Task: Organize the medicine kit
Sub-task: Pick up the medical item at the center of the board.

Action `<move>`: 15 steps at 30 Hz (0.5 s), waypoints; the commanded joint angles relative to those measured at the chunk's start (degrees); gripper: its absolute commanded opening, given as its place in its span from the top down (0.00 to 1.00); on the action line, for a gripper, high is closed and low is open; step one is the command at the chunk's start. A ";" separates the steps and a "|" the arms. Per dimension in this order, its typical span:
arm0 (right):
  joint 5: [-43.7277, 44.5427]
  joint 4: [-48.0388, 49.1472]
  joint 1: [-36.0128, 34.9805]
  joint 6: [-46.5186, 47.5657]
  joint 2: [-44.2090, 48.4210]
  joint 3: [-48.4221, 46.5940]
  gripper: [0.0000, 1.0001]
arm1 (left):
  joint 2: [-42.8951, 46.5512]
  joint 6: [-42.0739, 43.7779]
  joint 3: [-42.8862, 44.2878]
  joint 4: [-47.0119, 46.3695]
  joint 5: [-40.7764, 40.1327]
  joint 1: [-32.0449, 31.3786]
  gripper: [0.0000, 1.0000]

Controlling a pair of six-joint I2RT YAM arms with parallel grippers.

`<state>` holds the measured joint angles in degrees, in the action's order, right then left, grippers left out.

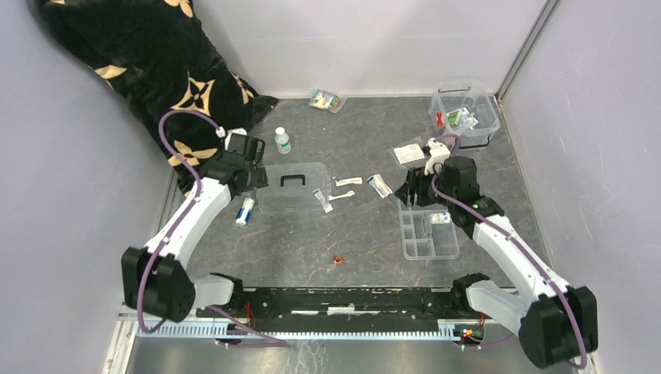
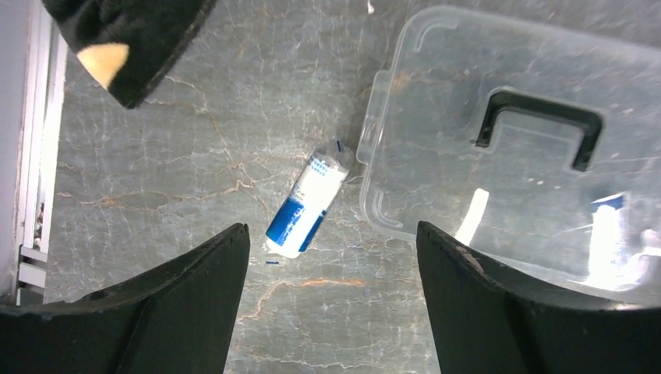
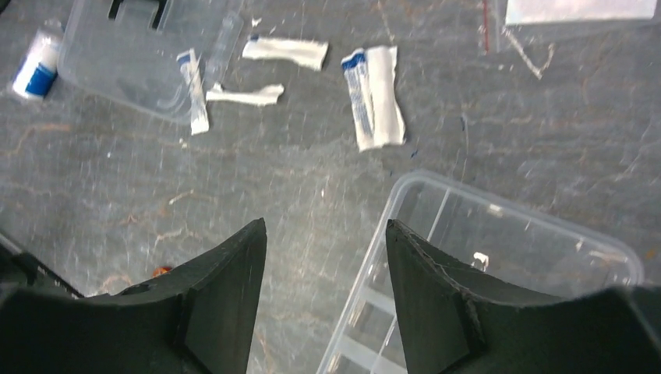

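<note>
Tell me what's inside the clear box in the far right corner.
The clear box holds a green-and-white packet among a few small items too small to identify. Whatever lies under them is covered.

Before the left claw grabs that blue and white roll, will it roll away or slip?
Lying on its side, the cylindrical roll would probably roll if nudged crosswise. Its clear wrapper may be slippery; it looks light.
</note>
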<state>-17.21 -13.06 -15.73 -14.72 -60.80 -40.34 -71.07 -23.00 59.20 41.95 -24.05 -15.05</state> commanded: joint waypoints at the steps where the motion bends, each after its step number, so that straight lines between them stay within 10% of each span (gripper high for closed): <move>1: -3.26 -0.55 -0.11 1.71 7.13 4.75 0.35 | -6.42 3.21 -0.78 1.19 0.47 0.61 0.17; 15: -4.98 -1.81 -0.16 3.94 12.10 7.07 0.32 | -19.92 6.03 -1.49 1.99 0.73 2.86 0.37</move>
<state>-21.02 -16.12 -15.77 -11.97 -49.54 -33.19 -89.36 -19.64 57.43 43.46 -22.79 -12.80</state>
